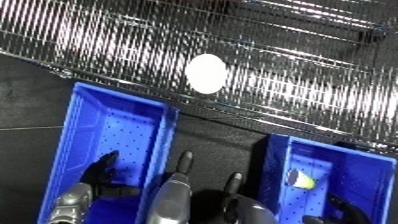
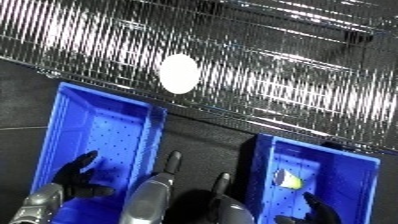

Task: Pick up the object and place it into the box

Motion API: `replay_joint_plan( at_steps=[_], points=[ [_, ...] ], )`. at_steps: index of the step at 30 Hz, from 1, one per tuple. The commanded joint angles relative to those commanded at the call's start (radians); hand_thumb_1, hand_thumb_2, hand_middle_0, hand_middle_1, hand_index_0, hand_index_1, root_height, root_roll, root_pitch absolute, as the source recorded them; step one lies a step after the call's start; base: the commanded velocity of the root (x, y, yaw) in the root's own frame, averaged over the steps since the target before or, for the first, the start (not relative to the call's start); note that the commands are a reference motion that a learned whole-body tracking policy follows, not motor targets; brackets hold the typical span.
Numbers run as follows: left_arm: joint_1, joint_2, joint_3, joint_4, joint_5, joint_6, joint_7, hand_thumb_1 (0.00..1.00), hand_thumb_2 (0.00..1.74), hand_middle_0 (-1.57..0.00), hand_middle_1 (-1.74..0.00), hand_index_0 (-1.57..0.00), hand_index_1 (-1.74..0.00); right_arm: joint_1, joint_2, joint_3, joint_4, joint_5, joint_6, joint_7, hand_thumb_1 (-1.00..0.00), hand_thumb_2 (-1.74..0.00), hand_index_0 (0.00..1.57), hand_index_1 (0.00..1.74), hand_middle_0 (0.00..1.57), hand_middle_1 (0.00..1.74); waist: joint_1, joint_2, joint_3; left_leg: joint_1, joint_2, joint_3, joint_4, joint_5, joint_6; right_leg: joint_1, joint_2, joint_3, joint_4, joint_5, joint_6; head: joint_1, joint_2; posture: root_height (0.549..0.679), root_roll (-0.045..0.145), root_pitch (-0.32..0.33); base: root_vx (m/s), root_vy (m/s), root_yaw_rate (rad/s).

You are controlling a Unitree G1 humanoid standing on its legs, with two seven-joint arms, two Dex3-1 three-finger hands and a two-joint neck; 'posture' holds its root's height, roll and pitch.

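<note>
A white oval object [image 1: 206,73] lies on the shiny ribbed metal surface [image 1: 107,45] that runs across the top of the view. Below it stand two blue bins. My left hand [image 1: 100,174] hovers over the floor of the left bin [image 1: 78,110], fingers relaxed and holding nothing, well short of the white object. A small yellow and white item [image 1: 302,179] lies inside the right bin [image 1: 355,152]. At that bin's lower edge a dark shape [image 2: 313,204] shows, likely my right hand; its fingers are visible.
Between the bins, two silver and black arm-like parts [image 1: 178,187] [image 1: 235,197] come up from the lower edge over the dark floor. The metal surface's front rail [image 1: 231,117] runs slantwise just beyond both bins.
</note>
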Motion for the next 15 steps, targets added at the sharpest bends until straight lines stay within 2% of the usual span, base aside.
replay_joint_plan(
  at_steps=[4, 8, 12, 14, 15],
  points=[
    [0.005, 0.002, 0.006, 0.001, 0.002, -0.006, 0.009, 0.00, 0.00, 0.00, 0.00, 0.00, 0.00, 0.009, 0.004, -0.007, 0.007, -0.003, -0.007, 0.002, 0.00, 0.00, 0.00, 0.00, 0.00, 0.00, 0.002, 0.002, 0.000, 0.004, -0.002, -0.003, 0.015, -0.011, 0.0035, 0.008, 0.0009, -0.004, 0.006, -0.008, -0.0033, -0.068, -0.001, 0.676, 0.038, -0.016, 0.010, -0.002, 0.055],
    [0.016, 0.007, 0.017, -0.004, -0.007, -0.043, 0.008, 0.00, 0.00, 0.00, 0.00, 0.00, 0.00, 0.014, 0.001, -0.010, 0.003, -0.010, -0.015, 0.007, 0.00, 0.00, 0.00, 0.00, 0.00, 0.00, 0.005, 0.003, 0.007, 0.006, -0.002, -0.008, 0.026, -0.020, 0.0057, 0.014, 0.0023, -0.008, 0.014, -0.018, -0.0070, -0.098, 0.020, 0.675, 0.037, -0.023, 0.012, 0.007, 0.025],
    [0.023, 0.016, 0.018, -0.052, -0.042, -0.137, 0.000, 0.00, 0.00, 0.00, 0.00, 0.00, 0.00, 0.014, -0.008, -0.011, -0.002, -0.018, -0.019, 0.010, 0.00, 0.00, 0.00, 0.00, 0.00, 0.00, 0.011, 0.008, 0.024, -0.004, -0.003, -0.014, 0.045, -0.029, 0.0073, 0.003, 0.0027, -0.010, 0.036, -0.032, -0.0115, -0.099, 0.071, 0.674, 0.036, -0.023, -0.017, 0.032, 0.010],
    [0.015, 0.025, 0.018, -0.105, -0.078, -0.184, -0.005, 0.00, 0.00, 0.00, 0.00, 0.00, 0.00, 0.011, -0.017, -0.012, -0.007, -0.018, -0.024, 0.011, 0.00, 0.00, 0.00, 0.00, 0.00, 0.00, 0.018, 0.011, 0.040, -0.018, -0.004, -0.020, 0.061, -0.034, 0.0076, -0.009, 0.0018, -0.011, 0.052, -0.038, -0.0143, -0.072, 0.135, 0.674, 0.036, -0.021, -0.070, 0.040, 0.044],
    [0.015, 0.025, 0.018, -0.105, -0.078, -0.184, -0.005, 0.00, 0.00, 0.00, 0.00, 0.00, 0.00, 0.011, -0.017, -0.012, -0.007, -0.018, -0.024, 0.011, 0.00, 0.00, 0.00, 0.00, 0.00, 0.00, 0.018, 0.011, 0.040, -0.018, -0.004, -0.020, 0.061, -0.034, 0.0076, -0.009, 0.0018, -0.011, 0.052, -0.038, -0.0143, -0.072, 0.135, 0.674, 0.036, -0.021, -0.080, 0.039, 0.053]
  ],
)
